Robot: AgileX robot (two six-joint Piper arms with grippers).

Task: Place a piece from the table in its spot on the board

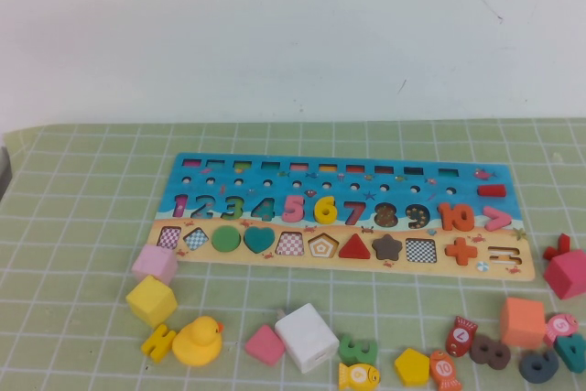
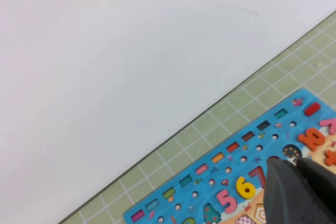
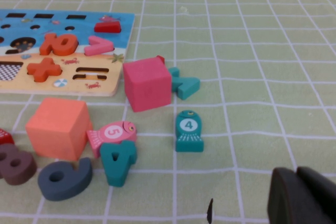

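Note:
The yellow numeral "6" lies in its slot on the blue part of the board, between the pink 5 and the red 7. It also shows in the left wrist view. My left gripper is held high up, off to the left of the board, fingers together and empty. My right gripper is over the green mat, right of the board, fingers together and empty. Only a sliver of my left arm shows in the high view.
Loose pieces lie along the mat's front: a yellow cube, a yellow duck, a white cube, a yellow pentagon, an orange cube and a pink cube. The wall stands behind the table.

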